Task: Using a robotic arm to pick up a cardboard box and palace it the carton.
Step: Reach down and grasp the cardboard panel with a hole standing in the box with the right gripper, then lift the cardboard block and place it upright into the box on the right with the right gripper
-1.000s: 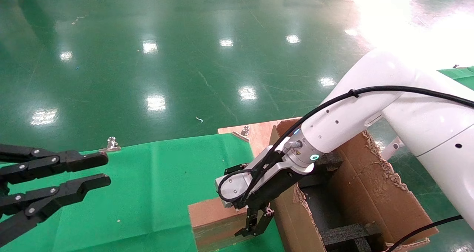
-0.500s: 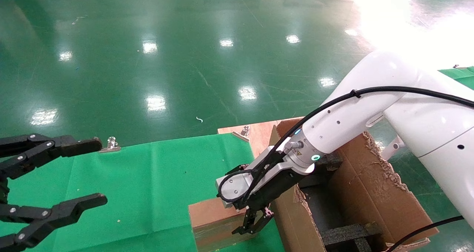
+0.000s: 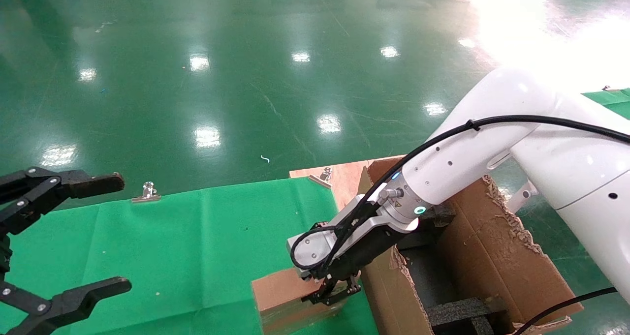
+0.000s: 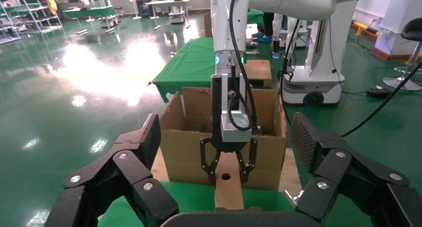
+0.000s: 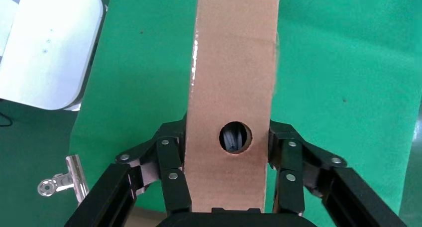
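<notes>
Gripping cardboard box [image 3: 283,295], right gripper [image 3: 330,293] beside carton [image 3: 497,256]

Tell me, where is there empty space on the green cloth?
The green cloth is bare between the open left claw and the box. It is crowded at the carton, where the right claw straddles the box.

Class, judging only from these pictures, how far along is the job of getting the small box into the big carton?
Done: the right gripper straddles the cardboard box on the green cloth. In hand: its fingers closing on the box's sides. Left: lifting it into the carton. The left gripper waits open.
</notes>
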Tool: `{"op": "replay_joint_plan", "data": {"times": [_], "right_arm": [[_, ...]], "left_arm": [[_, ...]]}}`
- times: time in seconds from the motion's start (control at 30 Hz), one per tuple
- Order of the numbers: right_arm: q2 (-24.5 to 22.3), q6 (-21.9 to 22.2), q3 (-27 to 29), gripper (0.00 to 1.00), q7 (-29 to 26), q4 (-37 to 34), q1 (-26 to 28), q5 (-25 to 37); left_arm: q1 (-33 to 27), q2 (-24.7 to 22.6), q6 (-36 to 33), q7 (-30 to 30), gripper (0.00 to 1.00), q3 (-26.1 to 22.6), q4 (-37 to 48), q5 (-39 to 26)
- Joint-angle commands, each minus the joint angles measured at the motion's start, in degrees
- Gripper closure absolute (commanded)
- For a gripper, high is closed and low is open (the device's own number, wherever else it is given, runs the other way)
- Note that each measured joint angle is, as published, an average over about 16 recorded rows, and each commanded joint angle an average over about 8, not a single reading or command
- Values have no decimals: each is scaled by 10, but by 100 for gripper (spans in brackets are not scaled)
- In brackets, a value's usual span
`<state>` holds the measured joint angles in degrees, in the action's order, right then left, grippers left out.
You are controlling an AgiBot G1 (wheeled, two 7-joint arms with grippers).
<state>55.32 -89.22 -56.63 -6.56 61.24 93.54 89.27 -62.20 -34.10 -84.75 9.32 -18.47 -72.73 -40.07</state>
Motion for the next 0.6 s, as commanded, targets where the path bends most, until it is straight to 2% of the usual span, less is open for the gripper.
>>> {"op": "replay_joint_plan", "data": {"times": [0.03, 0.3, 0.6], "right_arm": [[0, 0, 0, 100, 1, 0, -1, 0], [-12, -5, 7, 100, -11, 3, 38, -10], [-29, -19, -18, 100, -2, -3, 177, -46]], "left_arm": [[0, 0, 0, 0, 0, 0, 0, 0], [0, 0, 0, 0, 0, 0, 0, 0], [0, 0, 0, 0, 0, 0, 0, 0]]}}
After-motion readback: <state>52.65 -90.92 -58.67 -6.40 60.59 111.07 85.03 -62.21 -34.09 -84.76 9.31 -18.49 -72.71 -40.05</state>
